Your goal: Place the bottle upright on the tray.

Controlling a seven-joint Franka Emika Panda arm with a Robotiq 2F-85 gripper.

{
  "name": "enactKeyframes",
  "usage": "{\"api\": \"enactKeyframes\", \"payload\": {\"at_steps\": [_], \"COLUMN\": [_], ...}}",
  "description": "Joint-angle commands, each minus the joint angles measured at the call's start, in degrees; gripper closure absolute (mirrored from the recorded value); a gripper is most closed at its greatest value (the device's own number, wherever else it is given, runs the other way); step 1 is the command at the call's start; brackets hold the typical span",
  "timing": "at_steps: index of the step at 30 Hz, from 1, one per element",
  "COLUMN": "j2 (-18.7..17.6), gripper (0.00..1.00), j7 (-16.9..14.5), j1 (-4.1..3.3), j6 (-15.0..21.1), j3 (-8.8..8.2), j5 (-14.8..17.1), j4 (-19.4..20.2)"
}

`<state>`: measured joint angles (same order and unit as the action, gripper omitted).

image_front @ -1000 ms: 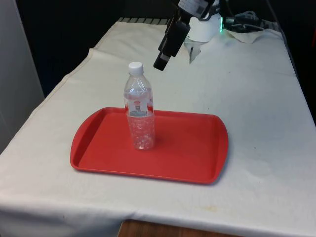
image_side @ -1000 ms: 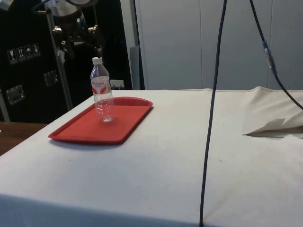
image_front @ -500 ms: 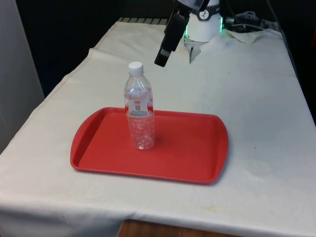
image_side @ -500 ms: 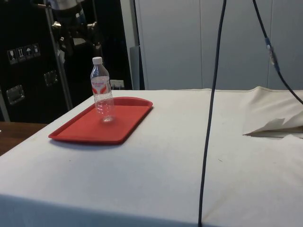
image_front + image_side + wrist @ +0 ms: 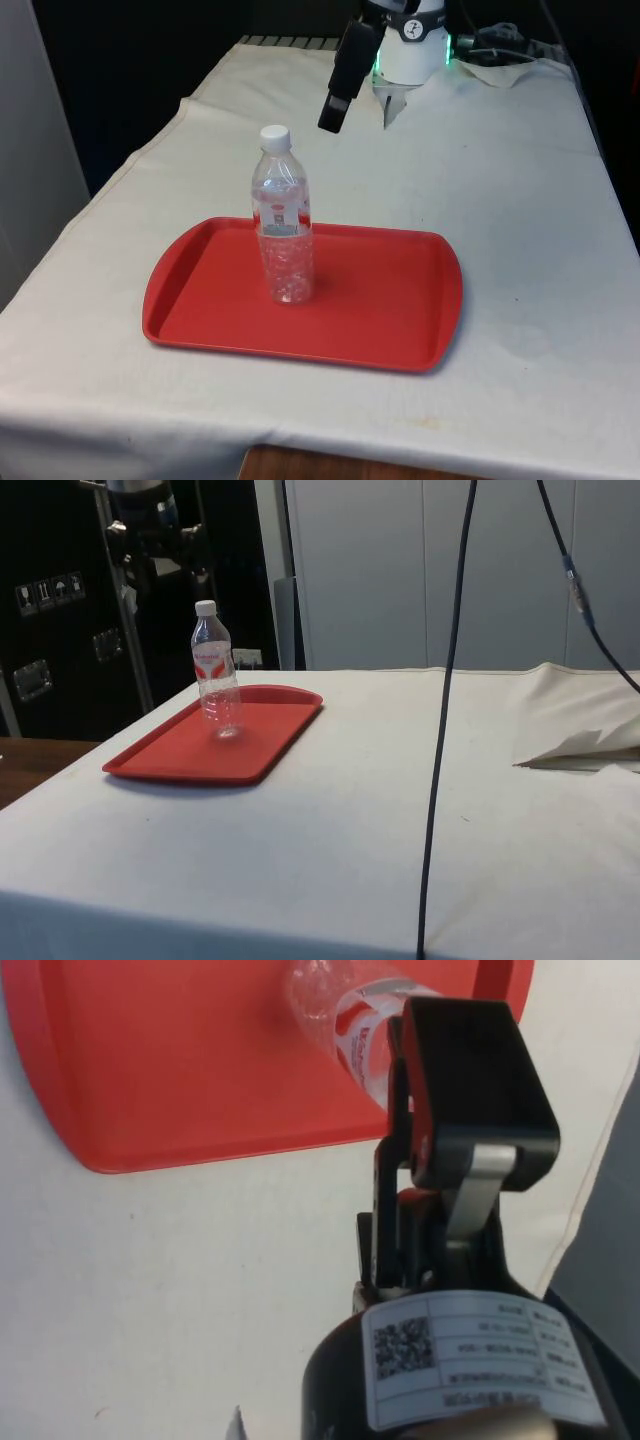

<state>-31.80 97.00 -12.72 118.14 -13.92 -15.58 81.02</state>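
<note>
Red tray [image 5: 400,310] lying centre frame in front view. Bottle [image 5: 282,225] standing upright on tray's left half, white cap on top. Gripper [image 5: 332,112] hovering beyond it, upper centre, holding nothing; finger gap: wide open.

The clear bottle [image 5: 216,670] is standing upright on the red tray [image 5: 190,754], white cap on top. The black gripper [image 5: 160,555] is hanging above and behind it, well clear of the cap, touching nothing.
</note>
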Motion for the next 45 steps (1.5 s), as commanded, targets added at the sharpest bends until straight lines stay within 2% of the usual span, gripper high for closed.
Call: {"api": "enactKeyframes", "payload": {"at_steps": [1, 4, 5, 6, 12, 13, 14, 21, 22, 23, 31, 32, 33, 41, 42, 43, 45], "j2": [0.34, 0.52, 0.29, 0.57, 0.92, 0.63, 1.03, 1.66, 1.38, 1.72, 2.52, 2.35, 2.64, 3.15, 2.92, 3.15, 3.15], "gripper": [0.0, 0.0, 0.0, 0.0, 0.0, 0.0, 0.0, 0.0, 0.0, 0.0, 0.0, 0.0, 0.0, 0.0, 0.0, 0.0, 0.0], "j7": [-0.8, -1.03, -0.29, -1.09, -1.72, -0.97, -1.78, -2.35, -1.6, -2.46, -3.78, -2.98, -3.9, -5.33, -4.81, -5.67, -6.07], "j1": [0.57, 0.74, 0.17, 0.8, 1.15, 0.69, 1.2, 1.66, 1.15, 1.72, 2.64, 2.12, 2.75, 3.32, 2.92, 3.5, 3.67], "j6": [0.46, 0.52, 0.0, 0.52, 0.29, 0.0, 0.23, 0.06, 0.0, 0.06, -0.29, -0.17, -0.29, -0.63, -0.63, -0.86, -1.03], "j3": [0.57, 0.52, 0.0, 0.52, 0.46, -0.06, 0.46, 0.4, -0.11, 0.4, 0.11, -0.34, 0.06, -0.57, -1.15, -0.69, -0.8], "j5": [1.26, 2.12, 1.15, 2.41, 4.24, 3.32, 4.47, 6.36, 5.27, 6.59, 9.11, 8.08, 9.34, 11.69, 11.17, 12.43, 13.24], "j4": [0.06, 0.0, -0.11, -0.06, -0.63, -0.74, -0.63, -1.03, -0.97, -1.09, -1.6, -1.49, -1.6, -2.01, -2.12, -2.23, -2.35]}}
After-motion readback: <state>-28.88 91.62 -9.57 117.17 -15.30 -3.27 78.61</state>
